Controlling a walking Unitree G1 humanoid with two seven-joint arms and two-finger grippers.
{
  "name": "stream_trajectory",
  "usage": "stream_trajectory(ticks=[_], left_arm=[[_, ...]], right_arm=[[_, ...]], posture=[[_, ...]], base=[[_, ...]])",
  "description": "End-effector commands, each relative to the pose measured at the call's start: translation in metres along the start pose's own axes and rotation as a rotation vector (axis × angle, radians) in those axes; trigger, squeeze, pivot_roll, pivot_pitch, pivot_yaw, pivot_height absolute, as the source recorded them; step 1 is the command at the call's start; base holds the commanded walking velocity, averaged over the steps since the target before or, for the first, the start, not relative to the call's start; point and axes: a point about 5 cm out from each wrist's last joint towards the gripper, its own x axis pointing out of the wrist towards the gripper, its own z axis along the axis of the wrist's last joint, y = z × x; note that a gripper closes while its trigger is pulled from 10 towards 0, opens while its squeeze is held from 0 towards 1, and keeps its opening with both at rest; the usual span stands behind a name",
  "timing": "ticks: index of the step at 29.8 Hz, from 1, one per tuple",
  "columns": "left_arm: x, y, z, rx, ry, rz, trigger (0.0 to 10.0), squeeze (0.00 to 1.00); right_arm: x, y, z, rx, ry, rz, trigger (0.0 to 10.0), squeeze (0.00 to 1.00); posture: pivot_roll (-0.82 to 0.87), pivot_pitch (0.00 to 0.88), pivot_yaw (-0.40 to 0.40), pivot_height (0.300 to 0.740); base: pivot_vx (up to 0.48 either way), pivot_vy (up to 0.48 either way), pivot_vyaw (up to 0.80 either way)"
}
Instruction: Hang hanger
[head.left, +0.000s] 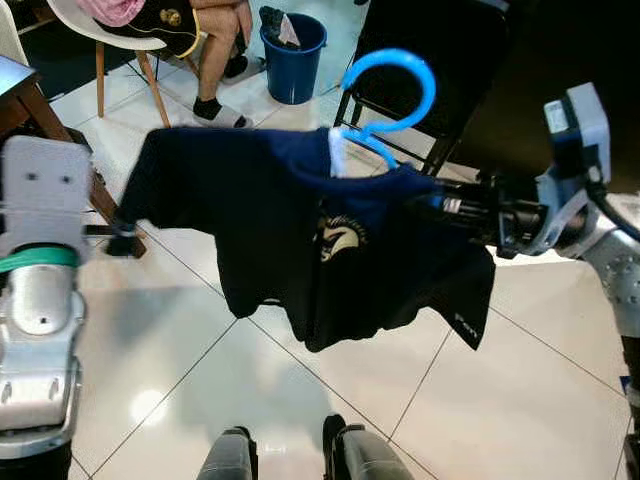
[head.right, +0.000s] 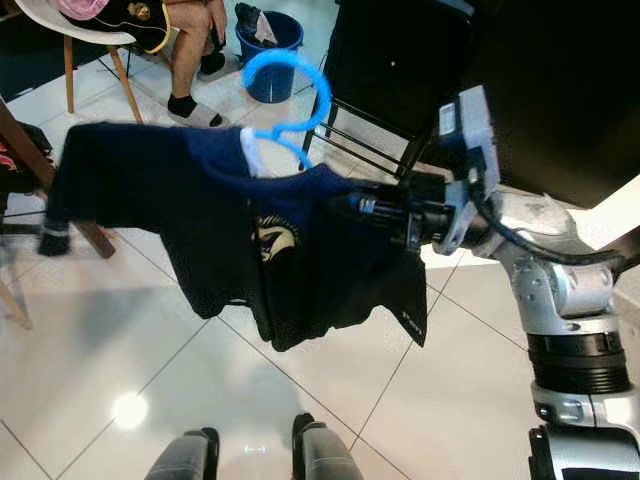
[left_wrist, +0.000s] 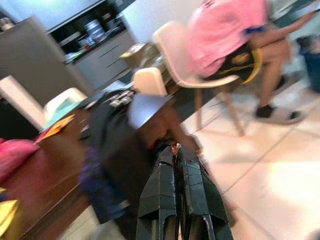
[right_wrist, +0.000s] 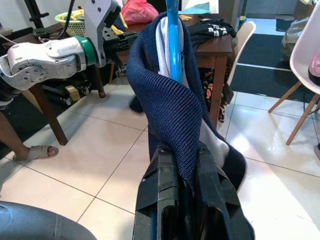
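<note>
White tiled floor (head.left: 200, 380) carries a blue bucket (head.left: 293, 58) at twelve o'clock and a chair (head.left: 110, 40) at eleven.

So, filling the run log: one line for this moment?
right gripper: shut on shirt shoulder | blue hanger: held up, unhung | left gripper: shut, idle

The shirt (head.left: 300, 230) hangs on the hanger (head.left: 385, 95) above the floor (head.left: 200, 380), with the right gripper (head.left: 440, 203) at its right shoulder. Behind sit a bucket (head.left: 293, 60) and, to its left, a seated person (head.left: 190, 25) on a chair (head.left: 100, 30).
</note>
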Motion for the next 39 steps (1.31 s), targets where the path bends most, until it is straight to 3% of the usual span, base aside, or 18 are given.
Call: stream_trajectory(ticks=[1, 11, 12, 13, 14, 15, 16, 17, 18, 20, 21, 22, 23, 26, 29, 32, 36, 39], left_arm=[[0.001, 0.008, -0.008, 0.054, 0.039, 0.067, 0.0, 0.00], [0.001, 0.001, -0.010, 0.048, 0.056, 0.023, 0.0, 0.00], [-0.003, -0.014, -0.006, 0.013, 0.031, -0.091, 8.0, 0.00], [-0.016, -0.039, 0.001, -0.052, 0.004, -0.272, 10.0, 0.00], [-0.029, -0.057, 0.007, -0.113, -0.016, -0.395, 10.0, 0.00], [-0.029, -0.057, 0.007, -0.113, -0.016, -0.395, 10.0, 0.00], [-0.041, -0.071, 0.013, -0.184, -0.013, -0.499, 10.0, 0.00], [-0.041, -0.071, 0.013, -0.184, -0.013, -0.499, 10.0, 0.00], [-0.050, -0.081, 0.018, -0.243, -0.011, -0.566, 10.0, 0.00], [-0.050, -0.081, 0.018, -0.243, -0.011, -0.566, 10.0, 0.00], [-0.058, -0.090, 0.022, -0.289, -0.001, -0.623, 10.0, 0.00], [-0.063, -0.096, 0.024, -0.305, -0.001, -0.658, 10.0, 0.00], [-0.063, -0.096, 0.024, -0.305, -0.001, -0.658, 10.0, 0.00], [-0.071, -0.109, 0.024, -0.326, -0.002, -0.711, 10.0, 0.00], [-0.072, -0.111, 0.020, -0.321, 0.002, -0.719, 10.0, 0.00], [-0.076, -0.115, 0.005, -0.301, 0.040, -0.729, 10.0, 0.00], [-0.077, -0.115, -0.001, -0.300, 0.051, -0.744, 10.0, 0.00], [-0.074, -0.113, -0.002, -0.308, 0.053, -0.732, 10.0, 0.00]], right_arm=[[-0.006, -0.002, 0.008, -0.043, -0.015, -0.013, 0.0, 0.00], [-0.005, -0.001, 0.008, -0.041, -0.017, -0.010, 0.0, 0.00], [-0.003, -0.004, 0.007, -0.057, -0.007, -0.047, 0.0, 0.00], [0.003, -0.007, -0.003, -0.071, 0.042, -0.130, 0.7, 0.00], [0.009, -0.008, -0.013, -0.074, 0.079, -0.200, 2.4, 0.00], [0.009, -0.008, -0.013, -0.074, 0.079, -0.200, 2.4, 0.00], [0.015, -0.005, -0.024, -0.057, 0.099, -0.256, 3.6, 0.00], [0.015, -0.005, -0.024, -0.057, 0.099, -0.256, 3.6, 0.00], [0.020, 0.002, -0.037, -0.018, 0.118, -0.291, 6.5, 0.00], [0.020, 0.002, -0.037, -0.018, 0.118, -0.291, 6.5, 0.00], [0.023, 0.008, -0.054, 0.041, 0.125, -0.352, 10.0, 0.00], [0.023, 0.014, -0.071, 0.092, 0.139, -0.437, 10.0, 0.00], [0.023, 0.014, -0.071, 0.092, 0.139, -0.437, 10.0, 0.00], [0.014, 0.018, -0.110, 0.154, 0.176, -0.752, 10.0, 0.00], [0.008, 0.017, -0.119, 0.166, 0.164, -0.870, 10.0, 0.00], [-0.003, 0.022, -0.141, 0.220, 0.128, -1.162, 10.0, 0.00], [-0.005, 0.028, -0.147, 0.185, 0.121, -1.274, 10.0, 0.00], [0.006, 0.033, -0.132, 0.054, 0.060, -1.323, 10.0, 0.00]], posture=[[0.06, 0.134, -0.013, 0.740], [0.06, 0.129, -0.014, 0.740], [0.06, 0.124, -0.024, 0.740], [0.06, 0.122, -0.031, 0.740], [0.05, 0.121, -0.036, 0.740], [0.05, 0.121, -0.036, 0.740], [0.05, 0.119, -0.040, 0.740], [0.05, 0.119, -0.040, 0.740], [0.05, 0.117, -0.048, 0.740], [0.05, 0.117, -0.048, 0.740], [0.05, 0.115, -0.050, 0.740], [0.04, 0.114, -0.047, 0.740], [0.04, 0.114, -0.047, 0.740], [0.01, 0.108, -0.030, 0.740], [-0.01, 0.106, -0.025, 0.740], [-0.01, 0.095, -0.005, 0.740], [-0.01, 0.091, 0.001, 0.740], [-0.01, 0.078, 0.009, 0.740]], base=[[0.000, 0.000, 0.00], [0.000, 0.000, 0.00], [0.000, 0.000, 0.00], [0.000, 0.000, 0.00], [0.000, 0.000, 0.00], [0.000, 0.000, 0.00], [0.000, 0.000, 0.00], [0.000, 0.000, 0.00], [0.000, 0.000, 0.00], [0.000, 0.000, 0.00], [0.000, 0.000, 0.00], [0.000, 0.000, 0.00], [0.000, 0.000, 0.00], [0.000, 0.000, 0.00], [0.000, 0.000, 0.00], [0.000, 0.000, 0.00], [0.000, 0.000, 0.00], [0.000, 0.000, 0.00]])
